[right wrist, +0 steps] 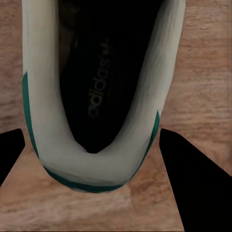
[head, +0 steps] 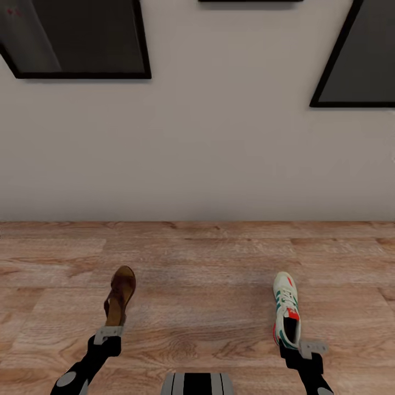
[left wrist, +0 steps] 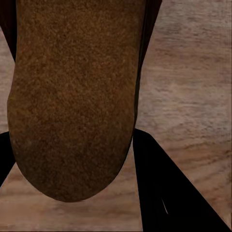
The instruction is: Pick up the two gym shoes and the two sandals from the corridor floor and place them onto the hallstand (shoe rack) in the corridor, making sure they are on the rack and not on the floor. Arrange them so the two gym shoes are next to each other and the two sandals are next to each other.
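My left gripper is shut on the heel end of a dark-brown sandal, which is upright and points away from me above the corridor floor. In the left wrist view its brown footbed sits between the dark fingers. My right gripper is around the heel of a white gym shoe with green stripes and a red accent. The right wrist view looks into the shoe's dark opening, with fingers on either side. The hallstand, the second sandal and the second gym shoe are out of view.
A plain pale wall rises straight ahead where the wood planks end. Dark framed pictures hang on it at upper left and upper right. Part of my base shows at the bottom centre.
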Tool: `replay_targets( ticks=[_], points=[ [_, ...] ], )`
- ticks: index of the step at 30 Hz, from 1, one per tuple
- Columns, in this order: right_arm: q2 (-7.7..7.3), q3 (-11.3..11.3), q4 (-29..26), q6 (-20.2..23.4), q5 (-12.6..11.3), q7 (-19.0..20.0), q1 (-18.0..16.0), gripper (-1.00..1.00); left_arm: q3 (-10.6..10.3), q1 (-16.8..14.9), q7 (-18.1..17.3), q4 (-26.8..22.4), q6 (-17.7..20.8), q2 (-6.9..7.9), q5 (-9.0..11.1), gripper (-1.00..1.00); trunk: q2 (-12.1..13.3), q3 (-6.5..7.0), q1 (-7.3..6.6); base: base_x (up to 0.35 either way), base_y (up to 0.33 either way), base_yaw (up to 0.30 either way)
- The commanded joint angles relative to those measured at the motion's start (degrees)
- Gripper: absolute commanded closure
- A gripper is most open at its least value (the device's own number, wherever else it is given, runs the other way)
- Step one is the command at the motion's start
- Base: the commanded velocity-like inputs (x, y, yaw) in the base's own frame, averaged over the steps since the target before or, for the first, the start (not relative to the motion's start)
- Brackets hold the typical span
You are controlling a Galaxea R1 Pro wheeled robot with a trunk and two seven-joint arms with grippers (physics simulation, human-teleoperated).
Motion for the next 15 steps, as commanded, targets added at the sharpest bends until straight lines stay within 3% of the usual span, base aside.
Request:
replay_targets(
  ticks=[1,5,8,9,15],
  points=[
    [0.01,-0.03,0.61,-0.7,0.01,-0.02,-0.04,1.0,0.76,0.12,-0.32,1.04,-1.31,-0.01,-0.69,1.0,0.0,0.29,-0.04,0.0,0.0,0.0],
    [0.02,-0.04,3.86,-3.24,-0.09,-0.07,-0.04,1.0,4.14,1.06,1.86,8.31,-7.12,1.62,-0.61,1.0,0.06,1.54,-0.14,0.0,0.0,0.0],
    [0.16,0.0,5.79,-3.66,-0.16,-0.06,-0.04,1.0,5.38,1.43,2.56,12.54,-9.41,2.63,-0.5,1.0,0.1,2.47,-0.22,0.0,0.0,0.0],
    [0.43,0.03,7.64,-4.27,-0.24,-0.1,-0.04,1.0,6.81,1.6,3.42,14.7,-12.04,3.0,-0.5,1.0,0.11,2.78,-0.24,0.0,0.0,0.0],
    [0.59,0.04,10.44,-7.15,-0.29,-0.14,-0.04,1.0,8.53,2.64,5.58,16.98,-14.37,2.85,-0.6,1.0,0.19,4.64,-0.4,0.0,0.0,0.0]
  ],
)
